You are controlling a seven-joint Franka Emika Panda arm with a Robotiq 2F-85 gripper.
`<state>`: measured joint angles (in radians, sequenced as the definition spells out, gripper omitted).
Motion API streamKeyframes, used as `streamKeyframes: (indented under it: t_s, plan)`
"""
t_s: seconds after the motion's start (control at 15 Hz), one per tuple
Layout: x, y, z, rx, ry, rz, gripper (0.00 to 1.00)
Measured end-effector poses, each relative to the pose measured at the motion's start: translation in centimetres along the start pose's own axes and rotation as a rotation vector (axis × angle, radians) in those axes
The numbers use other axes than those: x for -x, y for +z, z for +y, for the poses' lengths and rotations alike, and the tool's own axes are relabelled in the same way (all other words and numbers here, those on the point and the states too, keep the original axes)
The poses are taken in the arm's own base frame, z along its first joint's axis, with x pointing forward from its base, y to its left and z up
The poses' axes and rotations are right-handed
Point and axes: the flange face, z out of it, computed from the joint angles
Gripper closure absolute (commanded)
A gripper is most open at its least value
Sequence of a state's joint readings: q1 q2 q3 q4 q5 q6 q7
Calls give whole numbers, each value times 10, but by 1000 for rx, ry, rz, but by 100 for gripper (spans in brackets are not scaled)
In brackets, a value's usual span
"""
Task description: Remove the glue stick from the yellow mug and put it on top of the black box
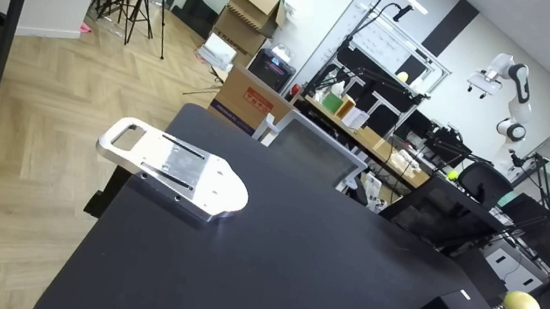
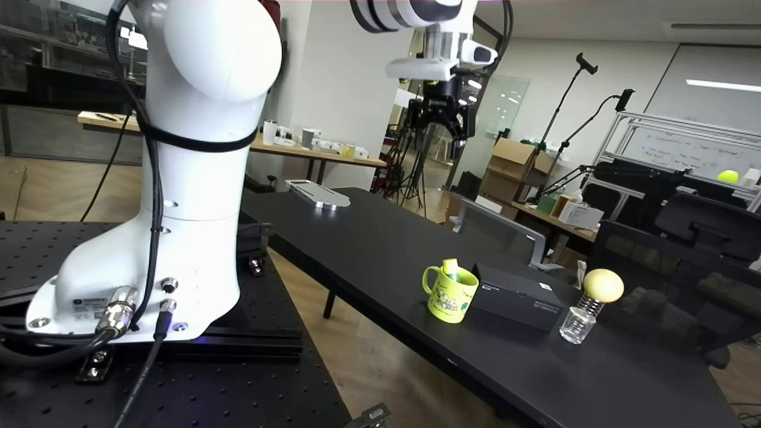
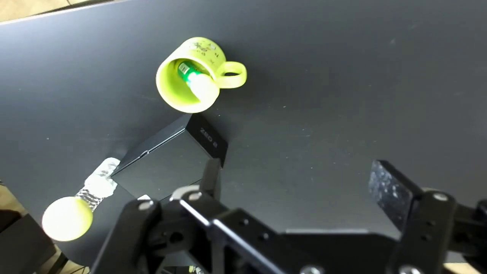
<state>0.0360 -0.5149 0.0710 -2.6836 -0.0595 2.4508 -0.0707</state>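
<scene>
Currently, I see the glue stick leaning inside the mug. Just beside the mug sits the box; farther from the mug, a ball; well apart, a metal plate. Higher than the mug, my gripper gapes wide, holding nothing.

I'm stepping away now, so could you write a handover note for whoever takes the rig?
Pincer: open, empty, raised above the black table.
Glue stick: leaning inside the yellow mug, one end sticking out.
Black ZED 2 box: beside the mug.
Done: none of the transfer.
Left: grasp the glue stick, lift it out, set it on top of the box.
</scene>
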Motion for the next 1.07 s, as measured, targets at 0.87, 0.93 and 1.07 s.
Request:
streamKeyframes:
  t_s: [0.87,0.93,1.07]
  plan:
    - [-46,164,59,297,194,-204,0]
    - [-45,171,53,304,197,-220,0]
    - [-42,182,38,308,199,-247,0]
